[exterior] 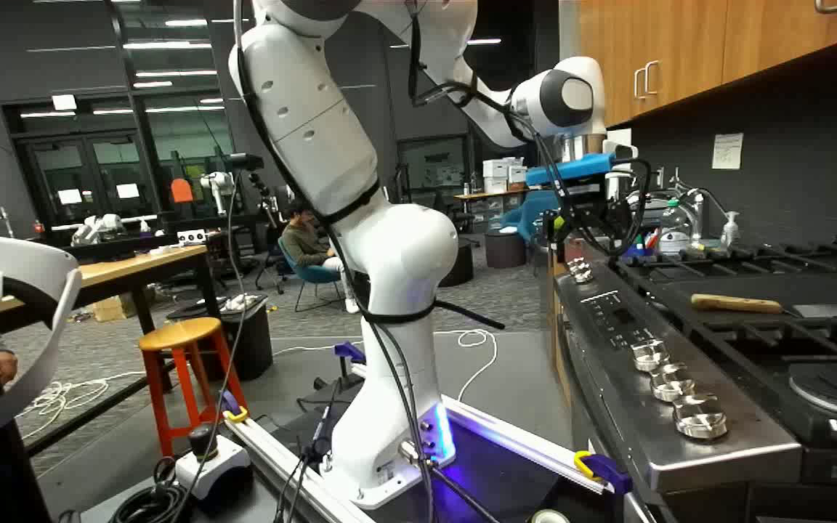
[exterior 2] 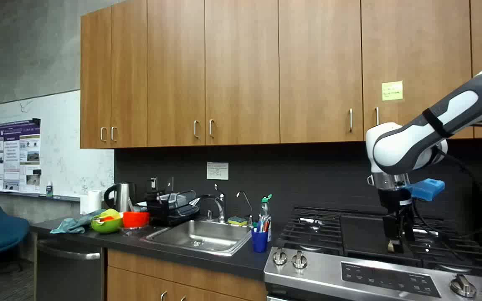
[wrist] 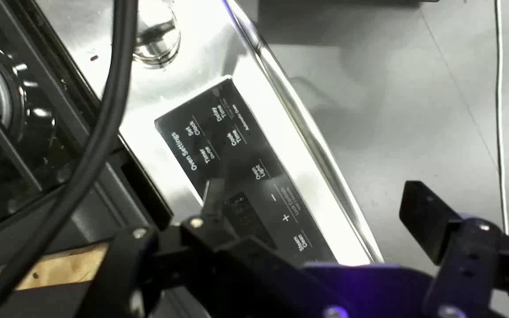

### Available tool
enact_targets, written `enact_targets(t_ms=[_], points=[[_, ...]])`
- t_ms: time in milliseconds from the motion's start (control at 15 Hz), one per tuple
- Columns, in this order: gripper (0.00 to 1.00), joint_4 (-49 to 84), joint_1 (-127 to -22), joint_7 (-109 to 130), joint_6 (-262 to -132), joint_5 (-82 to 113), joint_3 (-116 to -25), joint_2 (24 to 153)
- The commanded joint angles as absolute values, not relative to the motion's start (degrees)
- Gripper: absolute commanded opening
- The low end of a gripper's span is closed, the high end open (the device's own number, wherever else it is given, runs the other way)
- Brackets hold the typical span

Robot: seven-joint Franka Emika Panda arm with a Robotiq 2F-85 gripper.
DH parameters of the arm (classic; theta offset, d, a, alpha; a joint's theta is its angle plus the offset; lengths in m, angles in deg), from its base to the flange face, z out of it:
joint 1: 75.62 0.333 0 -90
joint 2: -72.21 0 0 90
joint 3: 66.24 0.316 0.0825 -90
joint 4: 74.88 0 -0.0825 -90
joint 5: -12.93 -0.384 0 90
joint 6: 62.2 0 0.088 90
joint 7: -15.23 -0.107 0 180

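My gripper (wrist: 314, 194) stands open in the wrist view, its two dark fingers (wrist: 427, 221) wide apart with nothing between them. Beneath it lies the black oven control panel (wrist: 232, 145) with white lettering, set in the stove's steel front (exterior: 629, 392). In the exterior views the gripper (exterior: 585, 226) hangs over the stove's front part, pointing down. A wooden-handled tool (exterior: 737, 303) with a flat metal blade (exterior: 836, 310) rests on the stove top. Part of its handle (wrist: 66, 267) shows at lower left in the wrist view, partly covered by a cable and the gripper.
Silver knobs (exterior: 673, 381) stick out along the stove front, and black grates (exterior 2: 312, 230) cover its top. Left of the stove are a blue cup of pens (exterior 2: 260, 241), a sink (exterior 2: 241, 246), a red bowl (exterior 2: 136, 219) and a green bowl (exterior 2: 107, 225). Wooden cabinets (exterior 2: 320, 71) hang above.
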State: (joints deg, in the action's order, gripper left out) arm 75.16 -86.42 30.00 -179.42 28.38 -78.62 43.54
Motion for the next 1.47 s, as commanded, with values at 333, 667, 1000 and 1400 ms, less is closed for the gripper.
enact_targets(t_ms=[333,667,1000,1400], points=[[1.00,75.1,-86.5,30.0,-179.3,28.3,-78.5,43.5],[1.00,74.9,-86.6,29.9,-179.9,28.2,-78.7,43.2],[1.00,72.9,-88.1,26.0,-185.4,27.3,-79.2,40.2],[1.00,72.4,-91.3,18.9,-196.4,27.9,-78.4,35.4]])
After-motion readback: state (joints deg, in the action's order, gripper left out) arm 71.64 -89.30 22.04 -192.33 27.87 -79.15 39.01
